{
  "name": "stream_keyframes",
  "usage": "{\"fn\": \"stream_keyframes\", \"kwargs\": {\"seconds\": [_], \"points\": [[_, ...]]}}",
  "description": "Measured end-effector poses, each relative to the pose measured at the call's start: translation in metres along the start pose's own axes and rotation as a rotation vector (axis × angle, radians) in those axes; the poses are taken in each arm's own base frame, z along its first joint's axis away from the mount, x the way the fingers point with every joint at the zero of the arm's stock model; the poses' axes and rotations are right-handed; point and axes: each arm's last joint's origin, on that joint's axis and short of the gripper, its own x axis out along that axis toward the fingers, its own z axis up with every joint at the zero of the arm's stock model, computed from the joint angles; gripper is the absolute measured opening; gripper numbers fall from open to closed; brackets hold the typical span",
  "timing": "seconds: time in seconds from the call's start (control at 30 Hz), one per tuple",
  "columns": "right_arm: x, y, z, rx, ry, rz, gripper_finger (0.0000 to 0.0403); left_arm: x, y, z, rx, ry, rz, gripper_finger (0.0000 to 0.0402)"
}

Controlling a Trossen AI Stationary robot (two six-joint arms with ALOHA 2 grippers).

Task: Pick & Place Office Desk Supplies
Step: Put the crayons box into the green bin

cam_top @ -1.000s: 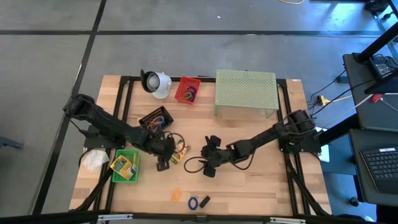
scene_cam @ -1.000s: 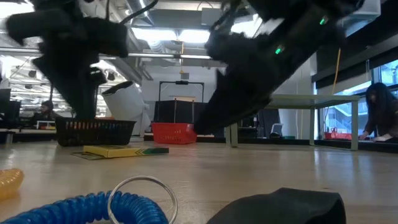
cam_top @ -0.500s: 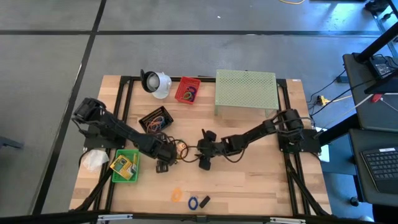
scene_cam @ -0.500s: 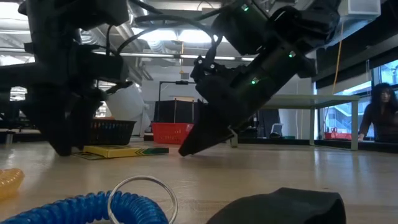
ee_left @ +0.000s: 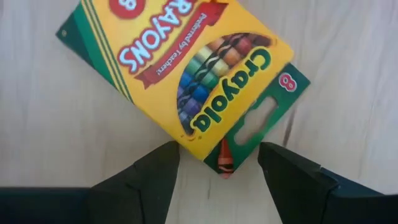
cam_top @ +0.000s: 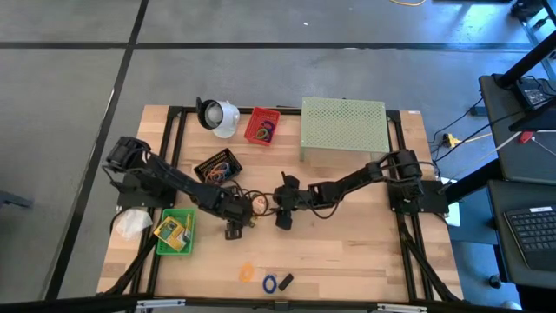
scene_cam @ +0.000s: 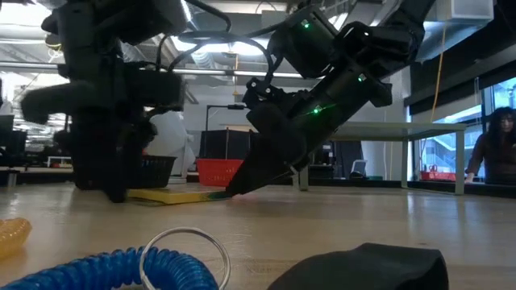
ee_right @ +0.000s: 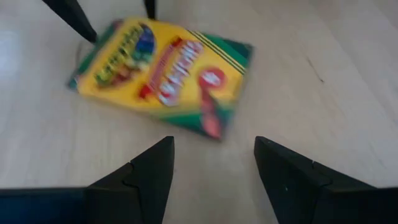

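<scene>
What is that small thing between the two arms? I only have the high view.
Observer: A yellow and green crayon box, lying flat on the wooden table.
Operator: Has either arm got hold of it?
Observer: No. In the left wrist view the left arm's jaws stand open, with the box's corner just ahead of the gap. The right arm's jaws are open too and stop short of the box.
Operator: Is the box closed?
Observer: It looks closed. A red crayon is printed on its green end, towards the left arm.
</scene>
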Motion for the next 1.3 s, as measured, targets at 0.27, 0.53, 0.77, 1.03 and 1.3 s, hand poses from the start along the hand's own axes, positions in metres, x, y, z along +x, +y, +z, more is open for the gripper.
{"fn": "stream_keyframes", "kwargs": {"seconds": [0.27, 0.53, 0.77, 1.03, 1.3], "points": [[0.0, 0.001, -0.001, -0.021, 0.013, 0.038, 0.0226, 0.002, -0.002, 0.013, -0.012, -0.15, 0.014, 0.0223], [0.0, 0.002, -0.001, -0.021, 0.013, 0.051, 0.0226, 0.001, 0.0, 0.014, -0.126, -0.154, 0.008, 0.0188], [0.0, 0.002, 0.0, -0.02, 0.01, 0.056, 0.0226, 0.0, 0.001, 0.011, -0.182, -0.102, -0.014, 0.0093], [0.0, 0.002, 0.0, -0.018, 0.01, 0.057, 0.0226, 0.0, 0.001, 0.01, -0.194, -0.088, -0.03, 0.0008], [-0.004, 0.001, -0.001, -0.019, 0.054, 0.044, 0.0226, -0.004, 0.002, 0.009, -0.208, -0.07, -0.028, 0.0002]]}}
